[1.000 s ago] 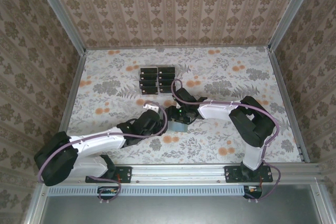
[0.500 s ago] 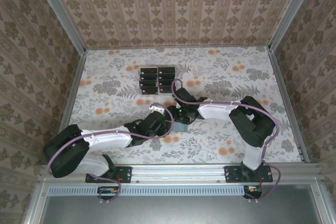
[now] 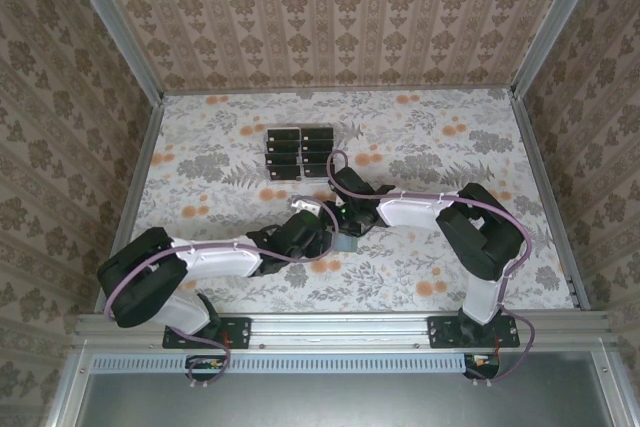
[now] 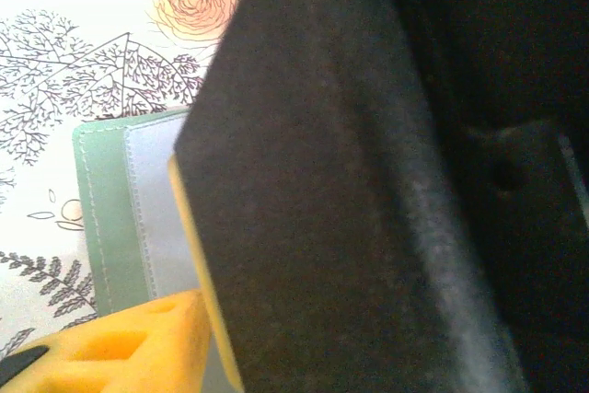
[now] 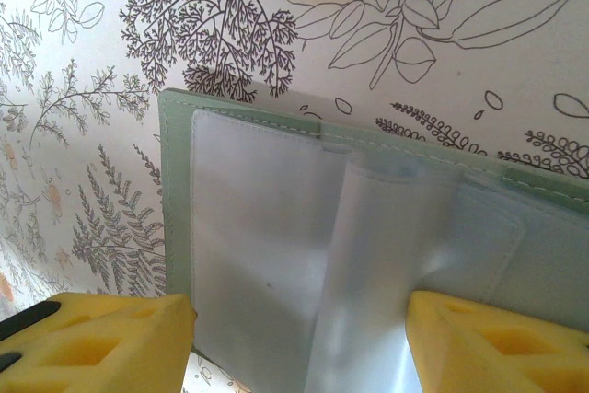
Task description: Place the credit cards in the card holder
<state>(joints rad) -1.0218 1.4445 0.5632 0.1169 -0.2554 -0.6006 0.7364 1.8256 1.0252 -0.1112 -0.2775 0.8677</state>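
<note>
The floral table (image 3: 450, 137) carries a slotted rack (image 3: 300, 150) of dark cards toward the back, well apart from the work at the centre; there the card holder (image 5: 175, 181) lies opened flat on the cloth between the two wrists, with its clear pockets (image 5: 258, 246) facing up; it looks soft and floppy, one film leaf curling upward, so I judge it will slide or fold unless pinned by its stitched border, and a pocket mouth wants lifting rather than squeezing; the credit card (image 4: 313, 181) looks thin, stiff, light and rather slick, best held by one end so the free end can lead into a pocket; the left gripper (image 4: 184, 319) is part open and holds no card, tilted just above the holder's stitched edge; the right gripper (image 5: 299, 338) has its yellow pads (image 5: 101, 338) spread wide at the holder's near edge, gripping nothing; whether they press on it I cannot tell
</note>
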